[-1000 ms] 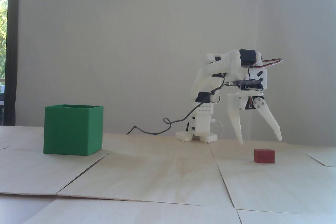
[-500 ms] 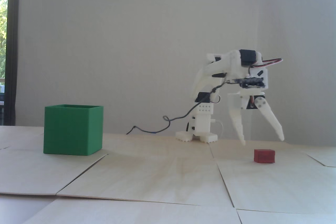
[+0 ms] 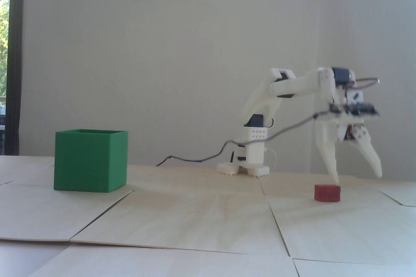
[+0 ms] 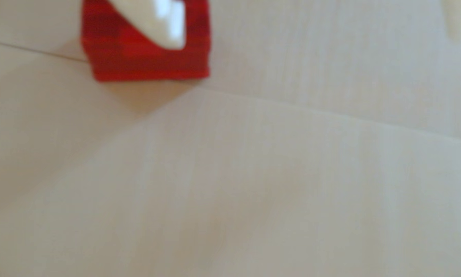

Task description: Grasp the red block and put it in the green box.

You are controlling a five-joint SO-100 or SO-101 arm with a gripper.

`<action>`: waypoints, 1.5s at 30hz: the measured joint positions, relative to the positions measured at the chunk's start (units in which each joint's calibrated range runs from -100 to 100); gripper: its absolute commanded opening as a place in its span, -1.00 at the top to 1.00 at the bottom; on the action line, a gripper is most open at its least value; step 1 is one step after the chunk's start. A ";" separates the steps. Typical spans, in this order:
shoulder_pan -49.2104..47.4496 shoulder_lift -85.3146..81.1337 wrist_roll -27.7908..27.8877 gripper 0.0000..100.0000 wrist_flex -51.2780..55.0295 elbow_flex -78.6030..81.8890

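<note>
We're in the approach step: gripper (image 3: 357, 179) is spread wide and empty, hanging at lower right of the fixed view w/ both tips pointing down. The red block (image 3: 327, 193) sits on the wooden table (image 3: 195, 218) at lower right, well apart from the green box (image 3: 90, 160) at lower left.

In the fixed view the left fingertip (image 3: 335, 178) is right above the block's right top edge; the other finger is off to the right, clear of it. Wrist view agrees: block (image 4: 144, 61) at upper left of frame, one pale fingertip (image 4: 168, 29) overlapping its top face. Touching or just above, we can't tell; pic is blurred.

So the block isn't btwn the fingers yet. Next move, as we judge it: shift the gripper left in the fixed view until the tips straddle the block, then lower and close.

Block lies flat, long axis roughly horizontal across both frames, broad side facing the fixed cam.
</note>
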 measured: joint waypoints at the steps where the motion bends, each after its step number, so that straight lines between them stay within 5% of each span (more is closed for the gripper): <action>1: 0.08 1.00 0.00 0.30 0.00 0.00; 45: 12.76 6.23 1.59 0.30 7.90 -10.65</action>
